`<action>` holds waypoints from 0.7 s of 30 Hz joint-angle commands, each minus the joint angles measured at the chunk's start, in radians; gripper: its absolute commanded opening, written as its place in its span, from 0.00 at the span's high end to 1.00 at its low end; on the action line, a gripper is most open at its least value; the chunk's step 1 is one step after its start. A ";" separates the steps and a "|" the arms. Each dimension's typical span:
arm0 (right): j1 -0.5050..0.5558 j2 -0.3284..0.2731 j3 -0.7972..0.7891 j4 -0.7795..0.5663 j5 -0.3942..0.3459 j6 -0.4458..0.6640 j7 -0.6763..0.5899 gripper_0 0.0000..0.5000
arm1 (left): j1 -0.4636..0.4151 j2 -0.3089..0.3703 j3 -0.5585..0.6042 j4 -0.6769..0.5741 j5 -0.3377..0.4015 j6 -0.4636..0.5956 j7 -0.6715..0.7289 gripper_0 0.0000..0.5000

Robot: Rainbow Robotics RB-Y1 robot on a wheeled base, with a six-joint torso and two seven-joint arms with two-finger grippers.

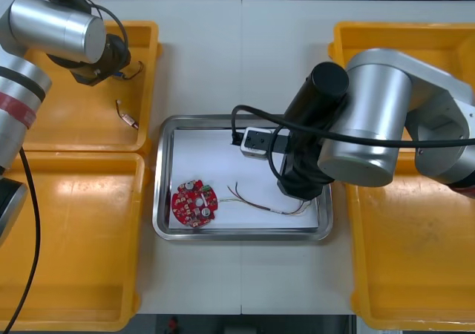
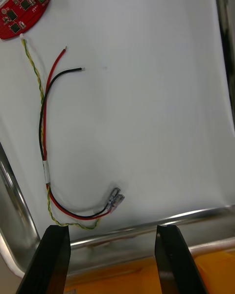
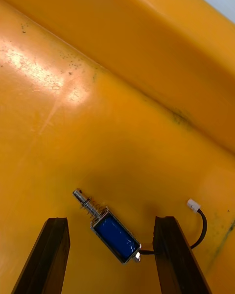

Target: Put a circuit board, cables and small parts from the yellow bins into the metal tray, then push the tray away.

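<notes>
Metal tray part-loaded. Right fingers wide and empty over its near-right corner; cable just beyond, circuit board near-left. Left fingers wide astride a small metal part in the yellow bin at the worktop's far-left corner — parts and push still to do.

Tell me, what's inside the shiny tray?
A round red circuit board and a bundle of red, black and yellow cables lie on the metal tray's white floor. The right arm covers its far right corner from above, so anything there is hidden.
</notes>
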 commanded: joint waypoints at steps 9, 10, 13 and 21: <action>-0.039 0.031 -0.353 -0.129 -0.062 0.296 -0.021 0.00 | -0.058 -0.022 -0.079 0.058 -0.018 -0.088 0.019 0.00; -0.039 0.028 -0.386 -0.129 -0.073 0.296 -0.025 0.00 | -0.058 -0.022 -0.087 0.066 -0.018 -0.098 0.021 0.00; -0.039 0.016 -0.456 -0.129 -0.091 0.296 -0.034 0.00 | -0.056 -0.022 -0.102 0.080 -0.020 -0.119 0.021 0.00; -0.039 -0.042 -0.579 -0.060 -0.103 0.296 -0.057 0.00 | -0.056 -0.027 -0.105 0.087 -0.031 -0.125 0.015 1.00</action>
